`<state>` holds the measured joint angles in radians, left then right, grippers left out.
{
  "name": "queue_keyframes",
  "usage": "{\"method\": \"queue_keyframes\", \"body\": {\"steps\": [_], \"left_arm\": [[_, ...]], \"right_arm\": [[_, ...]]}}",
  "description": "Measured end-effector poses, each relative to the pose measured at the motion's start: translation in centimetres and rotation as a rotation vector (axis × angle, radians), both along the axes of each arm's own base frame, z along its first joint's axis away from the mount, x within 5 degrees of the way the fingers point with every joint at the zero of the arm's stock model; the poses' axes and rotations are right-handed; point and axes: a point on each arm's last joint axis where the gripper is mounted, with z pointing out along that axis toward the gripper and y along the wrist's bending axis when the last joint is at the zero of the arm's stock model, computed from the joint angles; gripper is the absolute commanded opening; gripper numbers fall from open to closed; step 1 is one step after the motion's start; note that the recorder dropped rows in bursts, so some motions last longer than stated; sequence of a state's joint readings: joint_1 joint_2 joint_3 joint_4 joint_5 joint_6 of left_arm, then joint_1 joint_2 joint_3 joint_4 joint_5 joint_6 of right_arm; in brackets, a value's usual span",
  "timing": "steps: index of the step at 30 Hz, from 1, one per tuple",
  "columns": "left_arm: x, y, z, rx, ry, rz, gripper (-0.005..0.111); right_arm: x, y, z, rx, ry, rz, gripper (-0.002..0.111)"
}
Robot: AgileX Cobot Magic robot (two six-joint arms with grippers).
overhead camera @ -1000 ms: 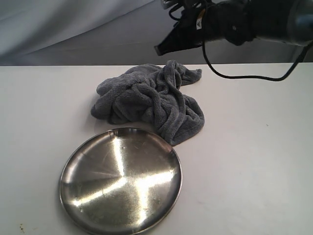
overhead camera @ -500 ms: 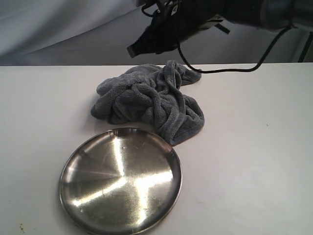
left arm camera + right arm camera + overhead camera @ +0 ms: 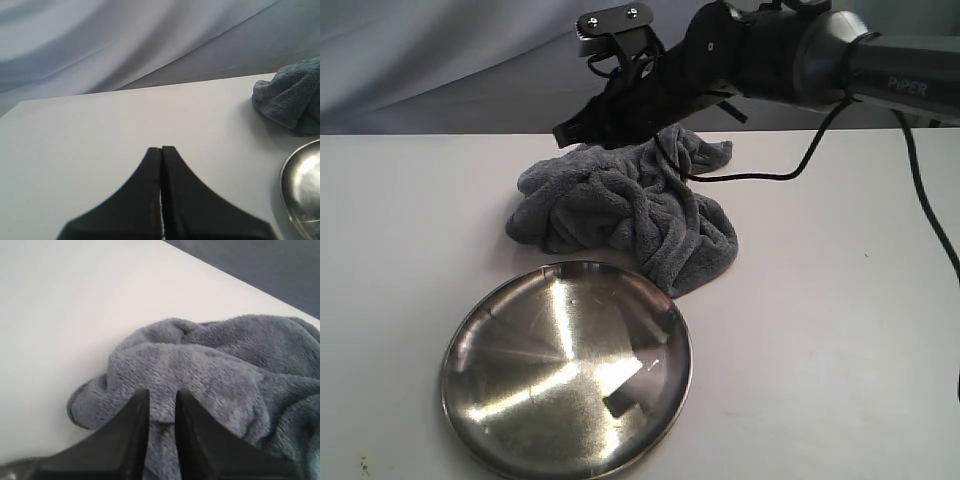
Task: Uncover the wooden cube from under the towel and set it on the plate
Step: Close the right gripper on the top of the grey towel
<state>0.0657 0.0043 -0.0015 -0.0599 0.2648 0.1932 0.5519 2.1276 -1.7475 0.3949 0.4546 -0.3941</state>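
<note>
The dark grey towel (image 3: 620, 205) lies bunched on the white table, just behind the steel plate (image 3: 500, 330). No wooden cube shows in any view. My right gripper (image 3: 565, 132) reaches in from the right and hangs over the towel's far left part. In the right wrist view its gripper (image 3: 162, 392) is open by a narrow gap, just above a fold of the towel (image 3: 210, 370), with nothing gripped. My left gripper (image 3: 161, 148) is shut and empty over bare table, with the towel (image 3: 295, 97) and the plate's rim (image 3: 295, 185) off to one side.
A black cable (image 3: 770, 172) hangs from the right arm over the towel's back edge. A grey cloth backdrop (image 3: 440, 60) runs behind the table (image 3: 840, 330).
The right arm has swept leftward and down, from beyond the towel's back edge to just above its far left part. Towel and plate have not moved.
</note>
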Motion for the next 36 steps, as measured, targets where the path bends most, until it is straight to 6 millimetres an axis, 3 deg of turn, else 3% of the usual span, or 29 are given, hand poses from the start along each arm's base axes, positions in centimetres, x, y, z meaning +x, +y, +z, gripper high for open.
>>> {"method": "queue_keyframes", "body": {"steps": [6,13,18,21,27,36], "left_arm": [[0.0,0.0,0.0,0.000,0.000,0.000,0.000],[0.0,0.0,0.0,0.000,0.000,0.000,0.000],[0.0,0.0,0.0,0.000,0.000,0.000,0.000],[0.0,0.0,0.0,0.000,0.000,0.000,0.000],[0.0,0.0,0.0,0.000,0.000,0.000,0.000],[0.0,0.0,0.0,0.000,0.000,0.000,0.000]], "right_arm": [[-0.1,3.0,-0.6,0.070,-0.157,-0.013,0.020],[1.0,3.3,-1.7,0.105,-0.250,-0.065,0.020],[1.1,3.3,-2.1,0.102,-0.243,-0.068,0.034],[1.4,2.4,-2.4,0.078,-0.199,-0.067,0.040],[2.9,-3.0,-2.3,-0.016,-0.027,-0.083,0.042],[0.8,-2.7,-3.6,-0.267,0.030,0.236,0.042]]}}
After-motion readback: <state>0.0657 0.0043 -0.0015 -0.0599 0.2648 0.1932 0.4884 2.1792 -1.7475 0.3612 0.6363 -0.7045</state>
